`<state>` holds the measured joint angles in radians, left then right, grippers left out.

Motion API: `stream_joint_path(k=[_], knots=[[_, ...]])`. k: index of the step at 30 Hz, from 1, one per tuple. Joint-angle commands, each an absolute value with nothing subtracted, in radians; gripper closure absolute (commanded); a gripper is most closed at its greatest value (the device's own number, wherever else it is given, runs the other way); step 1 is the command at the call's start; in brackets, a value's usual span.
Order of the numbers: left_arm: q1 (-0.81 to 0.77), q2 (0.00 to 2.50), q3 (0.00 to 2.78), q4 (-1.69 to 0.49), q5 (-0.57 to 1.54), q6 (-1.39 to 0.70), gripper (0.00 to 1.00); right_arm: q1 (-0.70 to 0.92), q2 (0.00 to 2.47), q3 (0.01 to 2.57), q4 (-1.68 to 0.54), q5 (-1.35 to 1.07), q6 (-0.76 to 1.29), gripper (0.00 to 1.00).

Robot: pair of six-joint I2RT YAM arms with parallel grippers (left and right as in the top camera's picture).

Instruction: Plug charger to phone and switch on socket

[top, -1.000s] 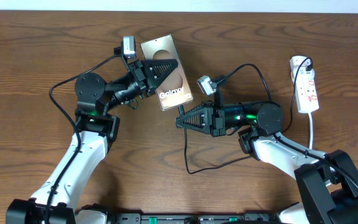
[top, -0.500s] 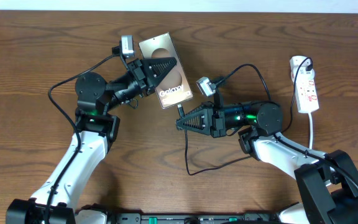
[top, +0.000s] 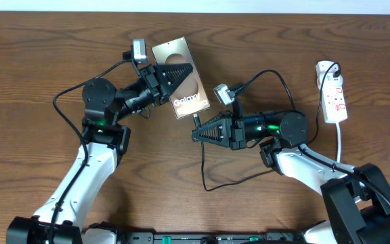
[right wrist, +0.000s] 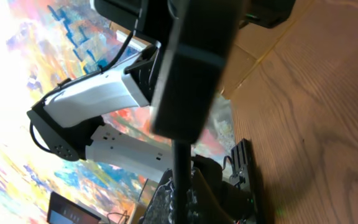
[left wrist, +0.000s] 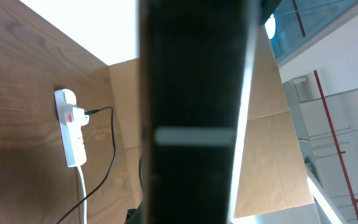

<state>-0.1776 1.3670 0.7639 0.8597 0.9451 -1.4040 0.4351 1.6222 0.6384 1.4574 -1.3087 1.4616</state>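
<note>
My left gripper [top: 187, 72] is shut on the phone [top: 181, 81], a brownish "Galaxy" screen held tilted above the table. In the left wrist view the phone's dark edge [left wrist: 191, 93] fills the middle and hides the fingers. My right gripper [top: 195, 133] is shut on the charger [top: 204, 169], a thin black cable, just below the phone's lower end. In the right wrist view the charger [right wrist: 179, 177] rises to the phone's dark bottom edge [right wrist: 194, 56]; I cannot tell whether the plug is in. The socket [top: 334, 95], a white strip with red markings, lies at the far right.
The black cable loops across the table from the right gripper back to the socket, where its adapter [top: 332, 68] is plugged in. The socket's thick white cord [top: 340, 146] runs toward the table's front. The left wrist view also shows the socket [left wrist: 70, 134].
The phone has shifted very slightly up and to the left in the left gripper. The right gripper with the charger has not moved.
</note>
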Motion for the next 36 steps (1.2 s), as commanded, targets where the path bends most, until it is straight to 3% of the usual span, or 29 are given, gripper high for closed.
stream_joint_path(k=[1,36], knots=[[-0.176,1.352,0.78,0.873,0.984,-1.38,0.93,0.44,1.621,0.633,1.446,-1.282,1.469,0.99],[-0.176,1.352,0.78,0.873,1.01,-1.341,0.93,0.44,1.621,0.633,1.446,-1.265,1.469,0.99]])
